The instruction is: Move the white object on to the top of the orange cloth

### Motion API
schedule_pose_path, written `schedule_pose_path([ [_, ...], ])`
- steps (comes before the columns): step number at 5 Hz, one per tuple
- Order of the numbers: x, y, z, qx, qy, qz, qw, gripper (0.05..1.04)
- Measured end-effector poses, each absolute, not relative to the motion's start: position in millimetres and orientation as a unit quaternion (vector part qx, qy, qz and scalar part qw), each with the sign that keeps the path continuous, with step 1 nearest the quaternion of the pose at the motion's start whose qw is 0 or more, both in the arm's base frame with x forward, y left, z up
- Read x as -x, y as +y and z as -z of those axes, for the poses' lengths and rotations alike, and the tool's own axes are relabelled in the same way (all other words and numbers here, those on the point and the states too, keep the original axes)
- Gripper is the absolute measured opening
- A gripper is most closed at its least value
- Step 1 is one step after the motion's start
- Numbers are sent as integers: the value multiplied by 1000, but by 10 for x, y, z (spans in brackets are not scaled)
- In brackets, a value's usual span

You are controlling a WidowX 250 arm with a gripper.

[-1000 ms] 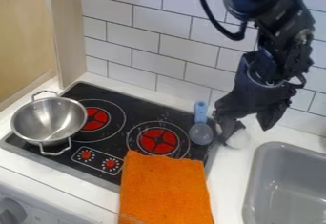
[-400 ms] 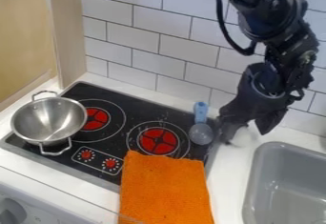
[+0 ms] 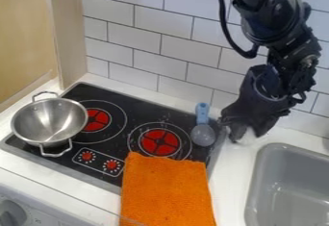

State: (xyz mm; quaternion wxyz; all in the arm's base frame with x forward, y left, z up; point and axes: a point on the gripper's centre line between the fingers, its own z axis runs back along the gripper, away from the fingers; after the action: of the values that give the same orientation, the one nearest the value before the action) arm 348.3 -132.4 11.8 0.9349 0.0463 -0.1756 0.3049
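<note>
The black gripper (image 3: 248, 132) hangs low over the counter between the stove and the sink, at the right. Its fingers are shut on the white object (image 3: 246, 136), which is partly hidden behind them, with a pale part showing between and below them. The orange cloth (image 3: 167, 191) lies flat at the front, its back end over the stove's front edge, to the left of and nearer the camera than the gripper.
A blue-handled spoon (image 3: 203, 134) lies on the stove's right side, just left of the gripper. A metal pot (image 3: 49, 122) stands at the stove's left. The grey sink (image 3: 256, 186) is at the right front, and a tiled wall (image 3: 147, 42) rises behind.
The gripper has come slightly lower, and its fingers have drawn together around the white object. The cloth, spoon and pot stay where they were.
</note>
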Motion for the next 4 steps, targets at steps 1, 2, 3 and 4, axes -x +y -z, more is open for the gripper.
schedule_pose_path([
  [1, -3497, -1341, -121, -42, -177, -298, 937, 381],
  [2, -3464, -1302, -148, -38, -178, -294, 938, 308],
  [3, -3410, -1261, -271, -27, -189, -287, 939, 142],
  [4, -3341, -1231, -432, -11, -202, -278, 939, 52],
])
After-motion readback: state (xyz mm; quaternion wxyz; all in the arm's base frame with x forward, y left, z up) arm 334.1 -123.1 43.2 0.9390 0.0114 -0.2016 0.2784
